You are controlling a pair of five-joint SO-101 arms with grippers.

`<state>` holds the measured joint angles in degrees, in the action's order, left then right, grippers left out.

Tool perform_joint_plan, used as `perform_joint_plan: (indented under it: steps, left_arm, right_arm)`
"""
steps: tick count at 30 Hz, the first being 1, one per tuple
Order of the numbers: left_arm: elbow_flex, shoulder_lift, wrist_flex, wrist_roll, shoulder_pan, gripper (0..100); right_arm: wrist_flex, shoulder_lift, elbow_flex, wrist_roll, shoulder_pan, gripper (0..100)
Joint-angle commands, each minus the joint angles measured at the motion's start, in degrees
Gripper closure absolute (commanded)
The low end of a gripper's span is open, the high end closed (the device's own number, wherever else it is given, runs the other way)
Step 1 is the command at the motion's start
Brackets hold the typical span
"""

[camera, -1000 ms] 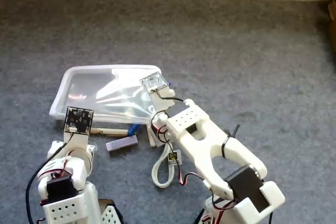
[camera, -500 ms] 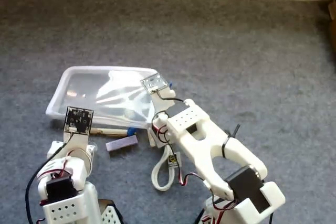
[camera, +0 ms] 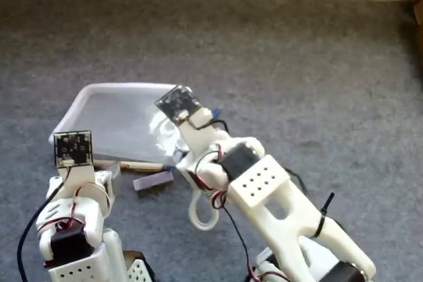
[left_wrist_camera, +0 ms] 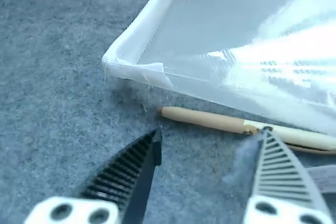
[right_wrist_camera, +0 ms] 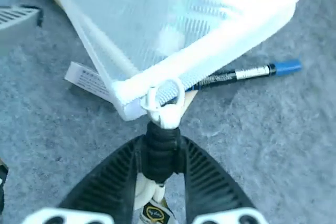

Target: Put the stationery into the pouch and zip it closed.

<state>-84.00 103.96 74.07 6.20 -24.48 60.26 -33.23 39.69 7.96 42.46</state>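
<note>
While my right gripper (right_wrist_camera: pixel 161 140) is clamping shut on the black zip pull (right_wrist_camera: pixel 160 156), the rest is reading like this:
pouch (right_wrist_camera: pixel 173 30): just ahead of those jaws, its near corner held up off the carpet, meeting the pull's white ring (right_wrist_camera: pixel 164 100).
blue-capped pen (right_wrist_camera: pixel 247 72): lying beside that corner, partly under it.
left gripper (left_wrist_camera: pixel 212 136): hanging wide open over the carpet (left_wrist_camera: pixel 52 51).
beige pen (left_wrist_camera: pixel 210 120): lying just ahead of my left fingertips, along the pouch edge, outside it.
</note>
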Motion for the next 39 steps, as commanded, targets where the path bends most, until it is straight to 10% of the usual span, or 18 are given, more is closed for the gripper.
perform_joint_plan:
  steps: [1, 21, 39]
  left_arm:
    - [7.3, 0.3, 0.3, -4.3, 2.4, 69]
    - [23.7, 0.4, 7.7, -11.2, 19.8, 67]
    - [10.8, 0.5, 0.3, -14.2, 8.4, 67]
  right_arm:
    - [0.0, -5.5, -1.2, 3.3, 2.8, 99.2]
    - [-12.6, -10.1, -1.0, 1.0, 5.1, 99.2]
    - [-12.4, -10.1, -0.6, 0.9, 5.5, 99.2]
